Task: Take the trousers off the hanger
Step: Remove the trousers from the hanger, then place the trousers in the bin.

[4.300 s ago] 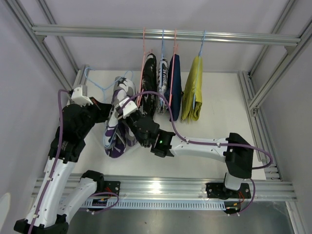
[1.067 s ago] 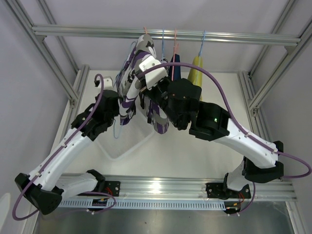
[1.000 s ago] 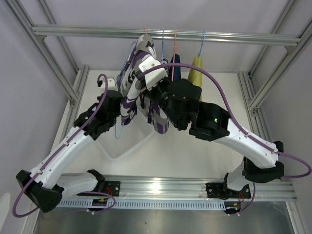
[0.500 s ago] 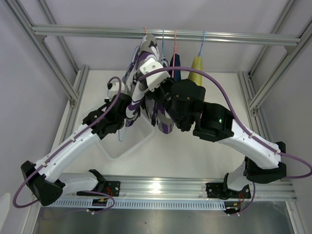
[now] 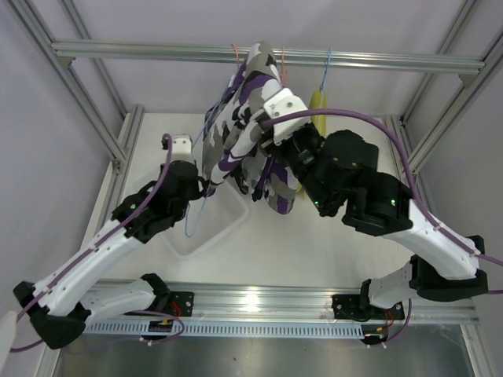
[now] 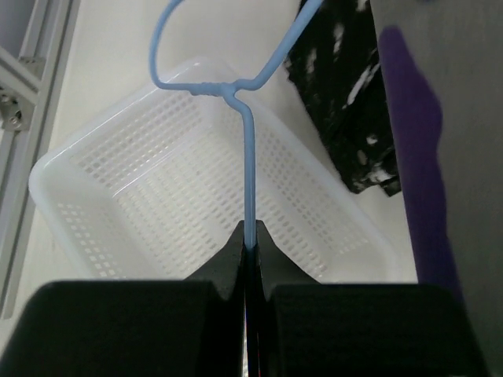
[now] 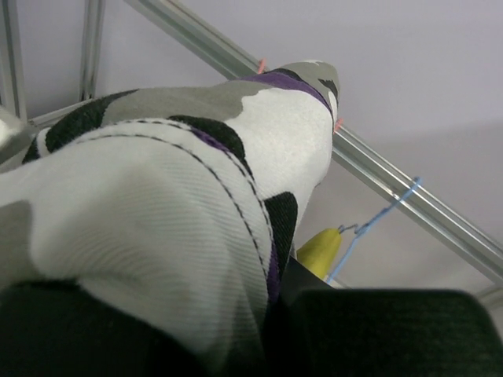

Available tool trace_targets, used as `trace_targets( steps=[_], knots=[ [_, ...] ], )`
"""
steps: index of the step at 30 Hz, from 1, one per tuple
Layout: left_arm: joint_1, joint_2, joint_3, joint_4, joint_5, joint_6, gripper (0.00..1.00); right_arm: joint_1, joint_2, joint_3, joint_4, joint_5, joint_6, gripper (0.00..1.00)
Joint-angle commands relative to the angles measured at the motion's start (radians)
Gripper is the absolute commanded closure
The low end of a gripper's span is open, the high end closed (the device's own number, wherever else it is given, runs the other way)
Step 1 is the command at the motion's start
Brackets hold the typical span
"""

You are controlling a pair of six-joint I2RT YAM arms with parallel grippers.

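Observation:
The purple-white-black patterned trousers (image 5: 244,126) are lifted high in mid-air, draped over my right gripper (image 5: 263,149), which is shut on them; they fill the right wrist view (image 7: 181,196). My left gripper (image 6: 250,245) is shut on the thin blue hanger (image 6: 245,149), held over the basket; the hanger also shows in the top view (image 5: 198,214). The yellow trousers (image 5: 317,100) hang on the rail behind my right arm. The black speckled trousers (image 6: 350,102) show at the right of the left wrist view. The other pairs are hidden by the lifted cloth.
A white perforated plastic basket (image 5: 177,239) sits on the table under the left gripper, and its wall shows in the left wrist view (image 6: 71,204). The aluminium rail (image 5: 141,52) crosses the top with hanger hooks (image 5: 328,59). Frame posts stand on both sides.
The right arm rose higher. The right gripper carried the patterned trousers up and to the right. The left gripper with the blue hanger moved lower and left, over the basket.

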Motion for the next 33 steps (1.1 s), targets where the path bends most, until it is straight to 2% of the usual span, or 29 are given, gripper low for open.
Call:
trace_targets(
  steps=[1, 5, 14, 25, 33],
  knots=[
    [0.019, -0.078, -0.046, -0.028, 0.018, 0.064, 0.99, -0.006, -0.229, 0.017, 0.410, 0.125, -0.012, 1.00],
    [0.020, -0.187, -0.074, 0.034, 0.081, 0.080, 0.99, -0.012, -0.287, -0.084, 0.420, 0.136, 0.027, 1.00],
    [0.020, -0.264, -0.097, 0.101, 0.121, 0.094, 0.99, -0.052, -0.402, -0.361, 0.421, 0.140, 0.163, 1.00],
    [0.020, -0.314, -0.069, 0.124, 0.130, 0.121, 0.99, -0.070, -0.435, -0.501, 0.357, 0.065, 0.294, 1.00],
    [0.020, -0.337, 0.003, 0.112, 0.164, 0.121, 0.99, -0.058, -0.450, -0.590, 0.302, -0.053, 0.407, 1.00]
  ],
)
